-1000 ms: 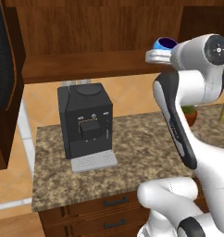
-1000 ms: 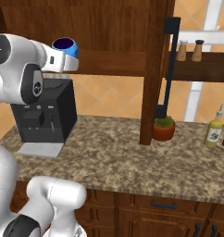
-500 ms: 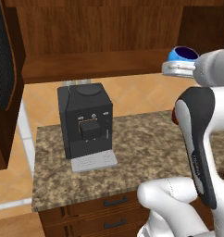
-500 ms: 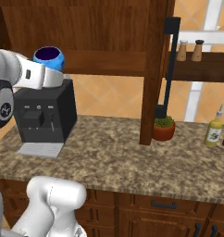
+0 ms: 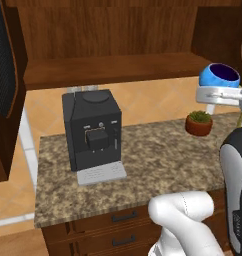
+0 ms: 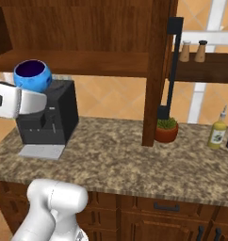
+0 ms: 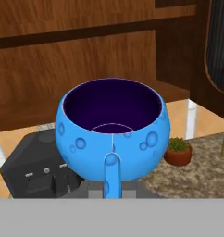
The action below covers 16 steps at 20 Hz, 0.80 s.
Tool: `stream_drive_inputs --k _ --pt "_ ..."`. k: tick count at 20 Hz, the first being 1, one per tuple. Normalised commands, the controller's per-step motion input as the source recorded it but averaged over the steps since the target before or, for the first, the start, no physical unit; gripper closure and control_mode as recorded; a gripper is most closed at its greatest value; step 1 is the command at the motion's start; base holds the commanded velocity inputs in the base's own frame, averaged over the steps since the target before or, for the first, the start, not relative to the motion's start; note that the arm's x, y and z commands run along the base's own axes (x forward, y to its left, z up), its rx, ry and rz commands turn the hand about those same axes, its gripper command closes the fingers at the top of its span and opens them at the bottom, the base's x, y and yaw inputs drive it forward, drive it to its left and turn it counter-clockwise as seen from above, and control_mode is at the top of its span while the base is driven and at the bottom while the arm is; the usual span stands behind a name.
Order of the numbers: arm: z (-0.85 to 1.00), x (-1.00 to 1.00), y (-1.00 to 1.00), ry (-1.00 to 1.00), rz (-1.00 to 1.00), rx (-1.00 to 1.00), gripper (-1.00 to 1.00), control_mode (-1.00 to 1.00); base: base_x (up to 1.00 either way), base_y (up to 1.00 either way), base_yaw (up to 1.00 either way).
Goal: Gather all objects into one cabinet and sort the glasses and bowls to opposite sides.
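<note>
A squat bright blue cup (image 5: 219,79) with a dark inside is held upright in the air by its handle, with my gripper (image 5: 214,94) shut on it. It hangs in front of and slightly below the shelf of the dark brown wall cabinet (image 5: 113,67). From the right base, the cup (image 6: 33,75) sits on top of the gripper (image 6: 36,101), above the coffee machine. In the hand view the cup (image 7: 111,134) is close up, with the gripper (image 7: 112,187) at its handle and the cabinet (image 7: 63,88) behind it. The bowls are out of view.
A black coffee machine (image 5: 93,130) stands on the granite counter (image 5: 153,165). A small potted plant (image 6: 166,130) sits by the cabinet's side post. Bottles (image 6: 218,132) and shakers (image 6: 191,51) are at the right. Drawers (image 6: 167,207) run below.
The arm has drawn the blue cup back from the cabinet shelf towards the base and lowered it. The cup stays in the grip; the base has not moved.
</note>
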Motion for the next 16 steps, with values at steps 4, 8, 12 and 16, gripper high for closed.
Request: stream_drive_inputs --k 4,8,12,16 --pt "0.00 0.00 0.00 0.00 0.00 0.00 1.00 1.00 -0.96 -0.03 0.00" --pt "0.00 0.00 0.00 0.00 0.00 0.00 1.00 1.00 -1.00 -0.19 -0.06" --pt "0.00 0.00 0.00 0.00 0.00 0.00 1.00 1.00 -1.00 -0.36 -0.32" --pt "0.00 0.00 0.00 0.00 0.00 0.00 1.00 1.00 -0.73 -0.44 -0.66"
